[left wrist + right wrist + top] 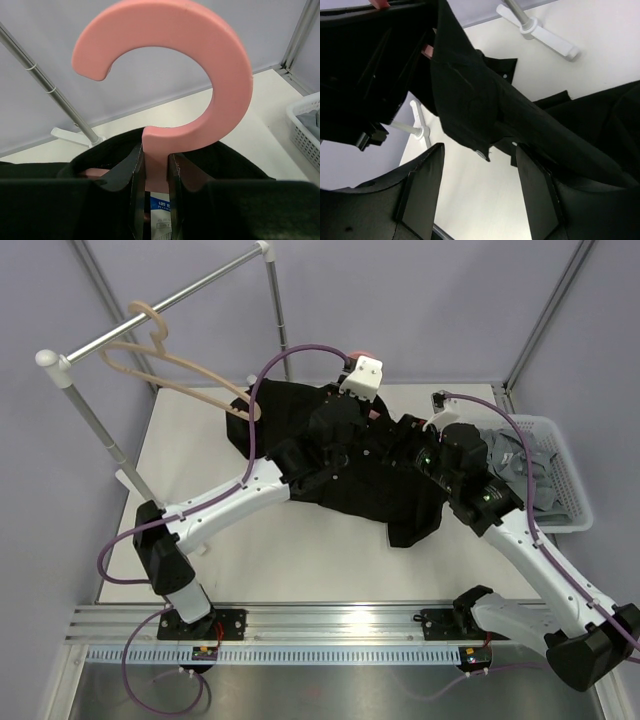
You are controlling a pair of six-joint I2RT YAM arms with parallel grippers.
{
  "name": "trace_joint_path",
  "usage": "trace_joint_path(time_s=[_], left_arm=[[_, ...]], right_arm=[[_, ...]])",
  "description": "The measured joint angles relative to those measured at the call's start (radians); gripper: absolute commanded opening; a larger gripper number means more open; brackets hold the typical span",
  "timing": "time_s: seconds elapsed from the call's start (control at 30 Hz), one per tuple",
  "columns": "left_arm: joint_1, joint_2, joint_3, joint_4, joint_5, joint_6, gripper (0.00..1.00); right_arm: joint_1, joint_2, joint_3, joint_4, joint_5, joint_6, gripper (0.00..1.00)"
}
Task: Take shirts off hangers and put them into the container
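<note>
Pink hanger [165,75] pinched at neck by left hand [156,192]; black shirt [405,518] not yet off. Right hand [480,192] was closing, empty. Next needed: grip cloth, pull free.

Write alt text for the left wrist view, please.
The hook of a pink hanger fills the frame, its neck pinched between the two dark fingers, with the collar of a black shirt around it. Behind are a metal rail post on the left and a white basket at the right edge.
</note>
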Motion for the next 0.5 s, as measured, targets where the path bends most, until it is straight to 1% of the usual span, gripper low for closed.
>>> trace_joint_path(time_s=[0.17,0.27,0.37,0.4,0.47,0.5], left_arm=[[0.0,-0.021,-0.018,-0.007,0.0,-0.005,0.0],[-0.001,-0.038,-0.027,-0.008,-0.001,-0.01,0.0],[0.0,-0.054,-0.032,-0.013,-0.001,-0.014,0.0],[0.0,-0.058,-0.032,-0.014,-0.001,-0.015,0.0],[-0.001,-0.065,-0.032,-0.015,0.0,-0.015,0.0],[-0.001,-0.069,-0.032,-0.018,-0.001,-0.015,0.0]], right_arm=[[0.002,0.032,-0.003,0.081,-0.066,-0.003,0.58],[0.002,0.046,-0.004,0.121,-0.096,-0.003,0.54],[0.002,0.059,-0.005,0.146,-0.118,-0.003,0.43],[0.002,0.063,-0.005,0.151,-0.123,-0.003,0.35],[0.002,0.064,-0.015,0.169,-0.128,-0.006,0.26],[0.002,0.064,-0.019,0.17,-0.128,-0.006,0.16]])
